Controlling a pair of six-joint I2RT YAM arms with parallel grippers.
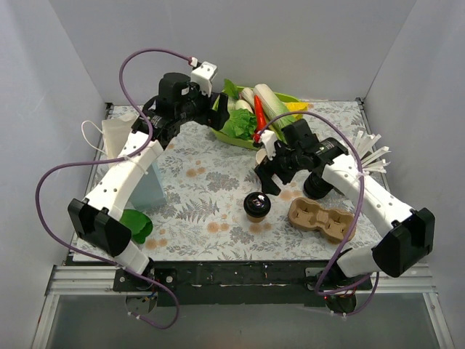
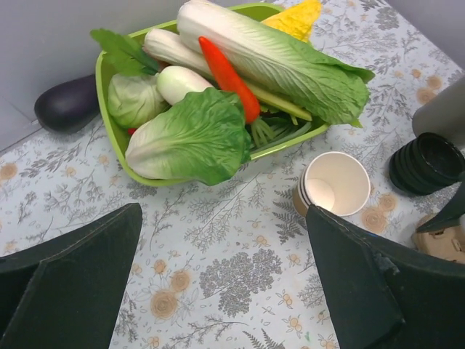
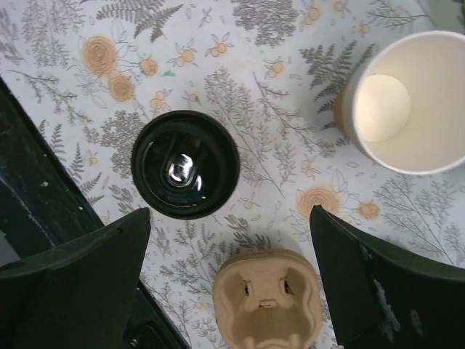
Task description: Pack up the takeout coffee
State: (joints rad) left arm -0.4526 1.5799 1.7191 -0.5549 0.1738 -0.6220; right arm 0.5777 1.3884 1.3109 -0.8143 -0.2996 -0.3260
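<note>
**Desk:** What does the overhead give you?

**Operator:** I see the takeout coffee (image 1: 256,206) upright on the floral table (image 1: 211,182), front and centre, with its black lid on. The cardboard carrier (image 1: 322,218) lies just to its right, not touching it. My right gripper (image 1: 267,182) hangs just behind the cup. My left gripper (image 1: 216,116) is far back by the green tray (image 1: 236,139) of vegetables. A blue bag (image 1: 149,185) stands at the left, partly behind my left arm.

**Desk:** And the left wrist?

**Operator:** My fingers (image 2: 73,276) there are spread wide with only tablecloth between them, so that claw has hold of nothing. Ahead I have the tray, with an eggplant (image 2: 65,105) beside its left end. To the right are an unlidded paper cup (image 2: 334,183) and a stack of black lids (image 2: 426,163).

**Desk:** Right wrist?

**Operator:** I'm looking straight down. The coffee sits just ahead of my left finger (image 3: 80,283) and does not touch it. The jaws stand fully apart and grip nothing. The carrier lies low in the gap between the fingers, near the coffee. The unlidded cup is off to the upper right, well apart from the coffee.
</note>
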